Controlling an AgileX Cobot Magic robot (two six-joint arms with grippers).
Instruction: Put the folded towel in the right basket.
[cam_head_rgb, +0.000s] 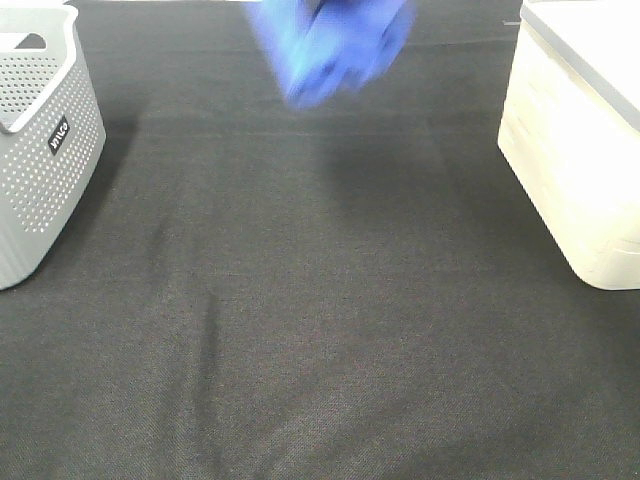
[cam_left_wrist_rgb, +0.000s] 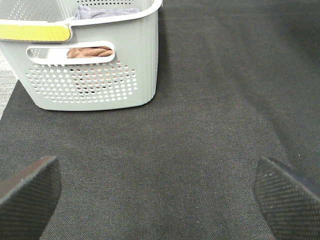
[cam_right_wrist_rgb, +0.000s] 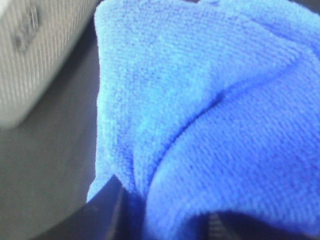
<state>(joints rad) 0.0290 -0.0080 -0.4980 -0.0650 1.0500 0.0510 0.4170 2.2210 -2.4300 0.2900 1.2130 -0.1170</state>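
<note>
The folded blue towel (cam_head_rgb: 330, 45) hangs blurred in the air at the top middle of the exterior view, above the dark mat. It fills the right wrist view (cam_right_wrist_rgb: 210, 110), where my right gripper is shut on it; only a dark bit of its fingers (cam_right_wrist_rgb: 107, 212) shows under the cloth. The right basket (cam_head_rgb: 580, 150) is cream with a grey rim and stands at the right edge, to the right of the towel. The left basket shows blurred in the right wrist view (cam_right_wrist_rgb: 30, 60). My left gripper (cam_left_wrist_rgb: 160, 195) is open and empty above the mat.
A grey perforated basket (cam_head_rgb: 40, 160) stands at the left edge. In the left wrist view this basket (cam_left_wrist_rgb: 90, 75) holds a brown cloth (cam_left_wrist_rgb: 90, 51) and a grey cloth (cam_left_wrist_rgb: 107, 11). The dark mat (cam_head_rgb: 320, 320) covers the table.
</note>
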